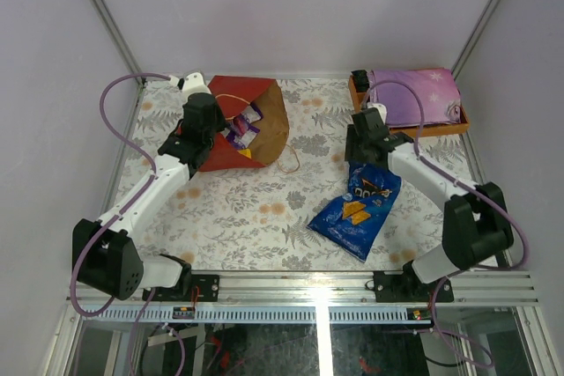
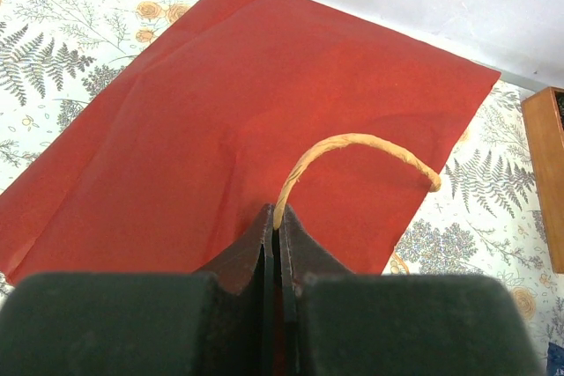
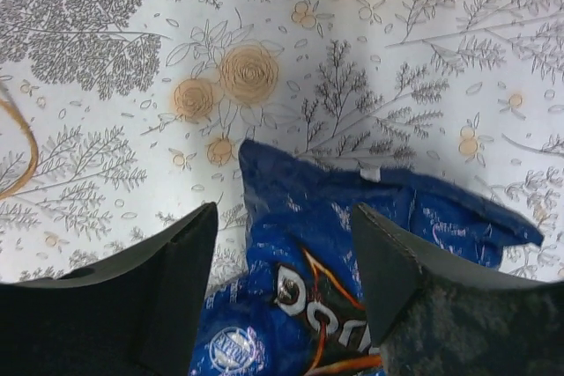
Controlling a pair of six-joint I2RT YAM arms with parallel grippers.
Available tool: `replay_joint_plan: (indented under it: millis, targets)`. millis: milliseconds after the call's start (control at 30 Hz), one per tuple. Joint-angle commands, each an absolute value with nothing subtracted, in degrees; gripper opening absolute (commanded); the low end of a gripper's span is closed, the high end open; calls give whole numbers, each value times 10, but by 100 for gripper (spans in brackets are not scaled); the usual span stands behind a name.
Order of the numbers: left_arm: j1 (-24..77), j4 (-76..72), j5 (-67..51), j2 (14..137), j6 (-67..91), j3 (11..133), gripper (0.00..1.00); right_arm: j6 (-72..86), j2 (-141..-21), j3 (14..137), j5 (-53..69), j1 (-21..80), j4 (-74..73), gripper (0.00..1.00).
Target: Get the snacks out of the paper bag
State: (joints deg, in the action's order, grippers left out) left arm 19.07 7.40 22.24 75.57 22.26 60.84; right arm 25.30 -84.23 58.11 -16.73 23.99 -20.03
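With the left fingers (image 2: 304,248) pinched shut on the loop handle (image 2: 352,143) of the red paper bag (image 1: 231,87) at ten o'clock on the bench (image 1: 256,217), the right fingers (image 3: 176,270) stood wide astride the blue Doritos bag (image 1: 357,209) at five o'clock, probably light, slick and crushable, best pinched by its crimped edge.

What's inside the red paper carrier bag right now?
Through the open mouth of the red paper carrier bag, small glossy purple-and-white packets lie against the brown lining. Anything deeper is covered by the bag's red upper wall.
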Motion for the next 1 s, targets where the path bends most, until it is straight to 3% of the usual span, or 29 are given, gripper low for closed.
replay_joint_plan:
  millis: [0, 100, 667, 733, 800, 833, 967]
  targets:
    - [184, 73, 227, 751, 219, 600, 0, 193, -896, 659, -187, 241, -250, 65]
    - [184, 71, 222, 755, 216, 599, 0, 175, -949, 696, -192, 243, -279, 51]
    - [184, 56, 225, 768, 210, 589, 0, 171, -1080, 721, -175, 250, -283, 48]
    - [184, 55, 226, 768, 209, 587, 0, 172, -1083, 717, -154, 250, -268, 36]
    - [184, 51, 227, 769, 209, 586, 0, 174, -1074, 706, -119, 250, -243, 6]
    - [183, 48, 226, 769, 209, 585, 0, 177, -1066, 699, -103, 250, -227, 1]
    - [181, 45, 224, 779, 210, 585, 0, 190, -1033, 681, -46, 250, -175, 0]
